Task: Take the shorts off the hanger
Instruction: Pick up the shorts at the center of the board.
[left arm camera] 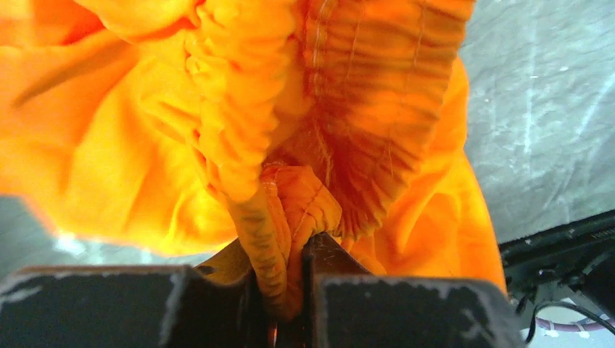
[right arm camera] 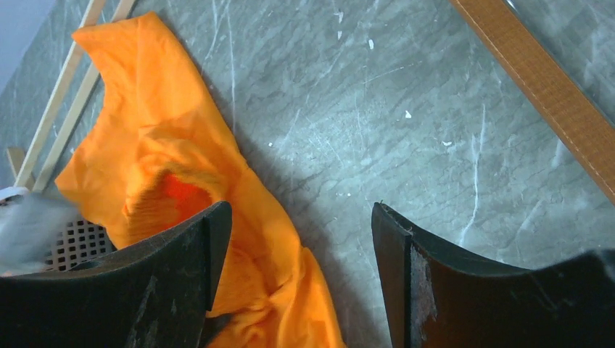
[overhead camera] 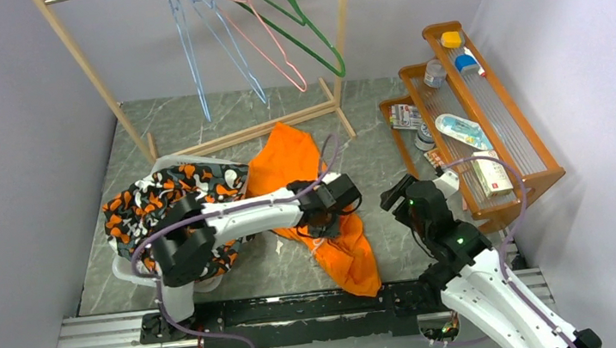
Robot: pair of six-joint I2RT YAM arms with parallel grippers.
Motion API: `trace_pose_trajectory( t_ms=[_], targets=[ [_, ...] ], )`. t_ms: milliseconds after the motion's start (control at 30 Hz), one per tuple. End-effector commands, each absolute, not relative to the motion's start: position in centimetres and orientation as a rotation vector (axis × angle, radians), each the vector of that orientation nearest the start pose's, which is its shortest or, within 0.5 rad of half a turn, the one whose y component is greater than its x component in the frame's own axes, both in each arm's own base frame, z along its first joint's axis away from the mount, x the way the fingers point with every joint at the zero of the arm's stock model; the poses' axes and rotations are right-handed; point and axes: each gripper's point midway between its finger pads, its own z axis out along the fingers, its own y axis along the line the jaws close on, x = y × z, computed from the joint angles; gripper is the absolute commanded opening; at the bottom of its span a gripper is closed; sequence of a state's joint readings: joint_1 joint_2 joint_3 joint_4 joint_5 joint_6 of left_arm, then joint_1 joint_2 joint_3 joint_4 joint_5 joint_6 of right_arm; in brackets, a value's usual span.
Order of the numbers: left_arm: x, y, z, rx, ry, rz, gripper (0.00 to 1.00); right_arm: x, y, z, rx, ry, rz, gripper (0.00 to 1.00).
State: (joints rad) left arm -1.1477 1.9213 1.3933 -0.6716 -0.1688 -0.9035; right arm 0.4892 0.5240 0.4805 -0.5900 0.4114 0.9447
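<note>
The bright orange shorts [overhead camera: 289, 164] lie crumpled on the grey marble table, running from the rack's foot toward the near edge and touching no hanger. My left gripper [overhead camera: 337, 216] is shut on their gathered elastic waistband [left arm camera: 279, 217], and the fabric [left arm camera: 362, 109] fills the left wrist view around the left gripper [left arm camera: 290, 250]. Green [overhead camera: 299, 21], pink [overhead camera: 270, 47] and blue [overhead camera: 188, 53] hangers hang bare on the rack. My right gripper [overhead camera: 395, 196] hovers open just right of the shorts [right arm camera: 167, 145]. In the right wrist view the right gripper [right arm camera: 297, 217] holds nothing.
A white basket [overhead camera: 129, 275] at the left holds a black, orange and white patterned garment [overhead camera: 164, 198]. A wooden shelf [overhead camera: 537, 169] with small items stands at the right. The wooden rack's base rail [overhead camera: 261, 129] crosses behind the shorts.
</note>
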Motion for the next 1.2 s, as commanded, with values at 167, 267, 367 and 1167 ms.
trace_pose_trajectory(
  t_ms=[167, 267, 367, 1167],
  targets=[
    [22.2, -28.7, 29.3, -0.067, 2.184, -0.385, 0.07, 22.3, 8.2, 12.4, 0.696, 2.054, 0.428, 0.73],
    [21.8, -23.3, 33.1, -0.256, 2.084, -0.38, 0.07, 22.6, 8.8, 12.2, 0.684, 2.07, 0.453, 0.73],
    [20.7, -17.5, 34.9, -0.399, 2.036, -0.277, 0.07, 22.7, 9.4, 11.7, 0.667, 2.099, 0.46, 0.73],
    [21.1, -8.6, 32.8, -0.513, 2.093, -0.065, 0.07, 20.7, 36.1, 14.1, -0.47, 2.152, 1.316, 0.86]
  ],
)
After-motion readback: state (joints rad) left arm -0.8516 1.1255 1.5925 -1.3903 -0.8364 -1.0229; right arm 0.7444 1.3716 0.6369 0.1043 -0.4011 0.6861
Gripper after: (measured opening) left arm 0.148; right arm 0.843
